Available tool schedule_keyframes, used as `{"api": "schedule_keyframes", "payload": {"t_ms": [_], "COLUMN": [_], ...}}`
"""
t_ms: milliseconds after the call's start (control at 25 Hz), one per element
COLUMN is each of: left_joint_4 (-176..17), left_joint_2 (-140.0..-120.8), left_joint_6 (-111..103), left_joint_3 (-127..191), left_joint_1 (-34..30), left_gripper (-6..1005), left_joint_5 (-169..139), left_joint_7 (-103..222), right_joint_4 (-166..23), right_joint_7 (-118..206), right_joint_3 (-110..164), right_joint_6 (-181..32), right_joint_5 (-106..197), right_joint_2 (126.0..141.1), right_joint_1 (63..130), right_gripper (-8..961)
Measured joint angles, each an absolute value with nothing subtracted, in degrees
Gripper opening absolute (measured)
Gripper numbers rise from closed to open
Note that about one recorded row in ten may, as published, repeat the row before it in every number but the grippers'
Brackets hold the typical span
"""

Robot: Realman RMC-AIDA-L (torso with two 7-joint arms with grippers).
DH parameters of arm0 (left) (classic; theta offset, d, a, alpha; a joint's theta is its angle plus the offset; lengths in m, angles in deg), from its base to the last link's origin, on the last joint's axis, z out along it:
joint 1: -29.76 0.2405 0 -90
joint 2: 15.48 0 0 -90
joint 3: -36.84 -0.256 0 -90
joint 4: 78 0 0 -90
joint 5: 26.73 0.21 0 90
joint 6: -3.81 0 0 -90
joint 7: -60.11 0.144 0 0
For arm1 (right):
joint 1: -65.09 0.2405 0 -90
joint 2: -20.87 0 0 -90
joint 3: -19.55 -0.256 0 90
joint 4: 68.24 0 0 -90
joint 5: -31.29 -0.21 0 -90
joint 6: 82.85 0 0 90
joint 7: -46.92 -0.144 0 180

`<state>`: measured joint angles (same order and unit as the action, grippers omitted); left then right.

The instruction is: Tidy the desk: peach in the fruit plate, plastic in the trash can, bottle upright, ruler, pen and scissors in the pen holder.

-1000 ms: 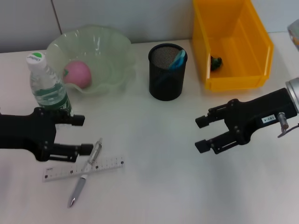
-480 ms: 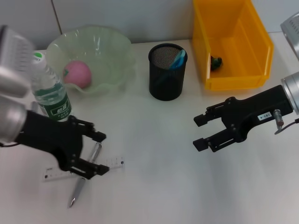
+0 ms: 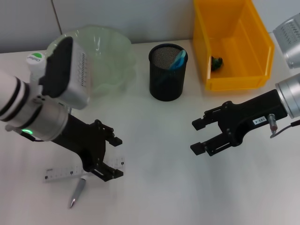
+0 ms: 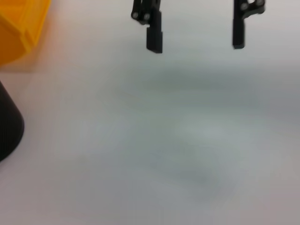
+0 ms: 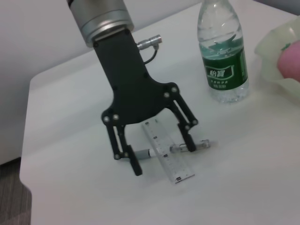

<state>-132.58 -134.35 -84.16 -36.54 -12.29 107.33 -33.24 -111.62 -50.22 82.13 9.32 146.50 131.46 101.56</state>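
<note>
A: Where is the left gripper (image 3: 111, 157), and how do its fingers stand?

B: It hangs over the ruler (image 3: 58, 173) and the pen (image 3: 77, 191), fingers spread apart. In the right wrist view the left gripper (image 5: 161, 152) straddles the spot where the pen (image 5: 187, 147) lies across the ruler (image 5: 168, 158). One fingertip is down by the pen's dark end and the other is near its clear end. Nothing is clamped between them.

A: And the right gripper (image 3: 200, 136)?

B: It hovers over bare table (image 3: 159, 187) in front of the yellow bin (image 3: 234, 82), fingers apart and empty. The left wrist view shows those two fingers (image 4: 154, 40) well separated.

A: What surrounds the left arm?

B: The bottle (image 5: 223, 58) stands upright just behind the ruler, cap (image 3: 34, 58) on, mostly hidden by the arm in the head view. Beyond it sits the pale green fruit plate (image 3: 112, 51). A sliver of the pink peach (image 5: 291, 63) shows inside it in the right wrist view.

A: And farther along the table?

B: The black mesh pen holder (image 3: 168, 75) stands between the fruit plate and the yellow bin, with something blue (image 3: 178, 60) leaning inside it. A small dark-green object (image 3: 216, 61) lies at the bottom of the bin; what it is cannot be told.
</note>
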Motion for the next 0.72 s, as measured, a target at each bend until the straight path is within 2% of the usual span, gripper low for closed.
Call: {"api": "schedule_keyframes", "payload": {"t_ms": [720], "left_joint_4": [-128.12], "left_joint_2": [-134.58], "left_joint_6": [-75.6], "left_joint_3": [-44.47], "left_joint_1": [-13.87], "left_gripper": [813], "left_joint_5": [109.6], "left_joint_7": [-34.96], "right_joint_4": [-111.3], "right_joint_7": [-50.02], "right_joint_3": [82.59], "right_joint_6": [7.82], "right_joint_5": [146.91], "right_joint_2": [131.84], "right_joint_1": [101.96], "right_gripper": [794]}}
